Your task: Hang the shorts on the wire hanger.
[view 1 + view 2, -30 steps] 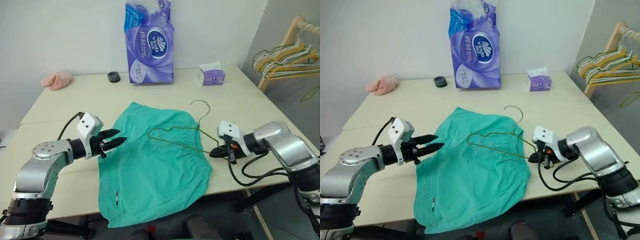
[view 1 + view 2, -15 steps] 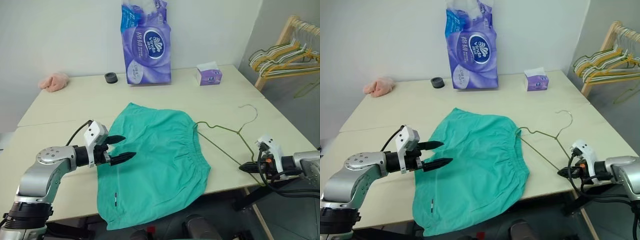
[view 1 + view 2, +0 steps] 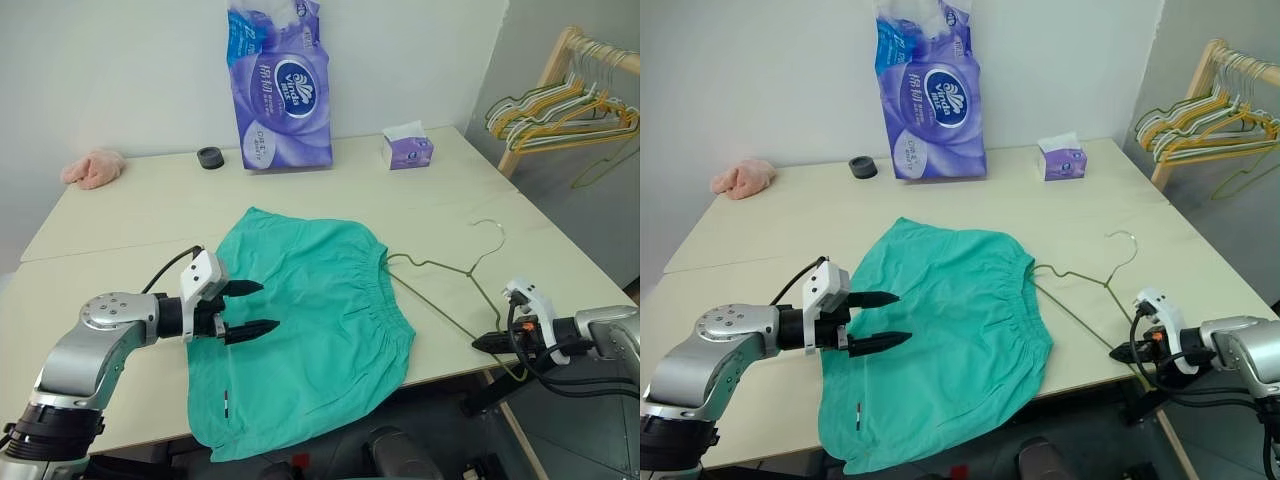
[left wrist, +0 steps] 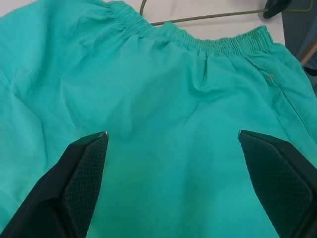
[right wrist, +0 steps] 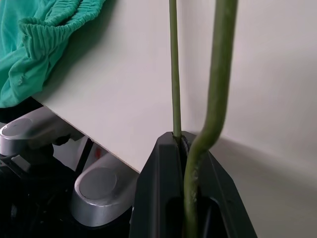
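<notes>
The left pincer (image 4: 171, 148) hangs over the teal shorts (image 4: 163, 104) with its two black fingers (image 4: 81, 173) spread wide, nothing between them. The fabric lies wrinkled beneath, its gathered waistband (image 4: 198, 42) running across beyond the fingertips. Past the waistband shows pale counter (image 4: 208, 10), with a thin length of the wire hanger (image 4: 203, 19) held over it.

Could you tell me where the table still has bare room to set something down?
Bare patches: between the pink cloth lump and teal-green fabric shorts; behind the thin dark wire hanger, toward the small purple tissue box. Crowded: around the purple tissue-roll pack and black ring.
</notes>
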Controlling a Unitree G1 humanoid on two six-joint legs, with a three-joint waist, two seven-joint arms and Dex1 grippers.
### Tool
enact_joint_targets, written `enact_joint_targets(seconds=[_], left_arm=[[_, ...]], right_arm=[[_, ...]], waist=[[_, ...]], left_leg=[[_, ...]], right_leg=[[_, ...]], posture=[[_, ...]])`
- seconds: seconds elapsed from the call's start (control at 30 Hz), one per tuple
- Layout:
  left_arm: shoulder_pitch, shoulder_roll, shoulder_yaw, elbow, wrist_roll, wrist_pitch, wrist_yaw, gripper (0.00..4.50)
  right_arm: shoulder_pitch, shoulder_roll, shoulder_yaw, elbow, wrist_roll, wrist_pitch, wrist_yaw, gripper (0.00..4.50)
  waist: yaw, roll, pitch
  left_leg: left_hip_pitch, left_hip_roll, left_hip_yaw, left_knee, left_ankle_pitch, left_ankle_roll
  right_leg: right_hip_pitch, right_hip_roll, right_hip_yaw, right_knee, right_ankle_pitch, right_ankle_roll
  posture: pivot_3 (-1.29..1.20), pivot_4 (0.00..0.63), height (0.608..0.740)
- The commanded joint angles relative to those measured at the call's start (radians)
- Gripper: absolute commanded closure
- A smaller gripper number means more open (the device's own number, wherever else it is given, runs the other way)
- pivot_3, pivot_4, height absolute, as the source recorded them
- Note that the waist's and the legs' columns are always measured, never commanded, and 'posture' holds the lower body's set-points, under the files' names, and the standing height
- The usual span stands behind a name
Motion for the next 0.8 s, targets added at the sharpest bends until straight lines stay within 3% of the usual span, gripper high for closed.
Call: enact_joint_targets(seconds=[0.03, 0.23, 0.53, 0.8], left_arm=[[0.021, 0.026, 0.001, -0.034, 0.017, -0.036, -0.013, 0.07], [0.048, 0.022, 0.003, -0.043, 0.029, -0.056, -0.004, 0.07], [0.058, 0.016, -0.007, -0.027, 0.051, -0.094, 0.003, 0.07], [0.082, 0.011, -0.006, -0.017, 0.062, -0.124, 0.012, 0.07]], right_arm=[[-0.045, -0.012, 0.015, -0.002, 0.024, -0.006, 0.026, 4.50], [-0.134, 0.023, 0.037, 0.048, 0.057, 0.039, 0.033, 4.50], [-0.266, 0.061, 0.201, 0.192, 0.047, 0.123, 0.068, 4.50], [-0.394, 0.207, 0.167, 0.336, 0.069, 0.252, 0.001, 4.50]], waist=[[0.000, 0.000, 0.000], [0.004, 0.000, 0.000], [0.015, 0.000, 0.000], [0.010, 0.000, 0.000]], left_leg=[[0.000, 0.000, 0.000, 0.000, 0.000, 0.000], [0.000, 0.000, 0.000, 0.000, 0.000, 0.000], [0.000, 0.000, -0.001, 0.000, 0.000, 0.000], [0.000, 0.000, -0.001, -0.001, 0.000, 0.000]], right_leg=[[0.000, 0.000, 0.000, 0.000, 0.000, 0.000], [0.000, 0.000, 0.000, 0.000, 0.000, 0.000], [-0.001, 0.000, -0.001, 0.000, 0.003, -0.004], [0.000, 0.000, -0.001, 0.001, 0.003, -0.005]], posture=[[-0.29, 0.059, 0.740], [-0.27, 0.057, 0.740], [-0.26, 0.052, 0.740], [-0.24, 0.044, 0.740]])
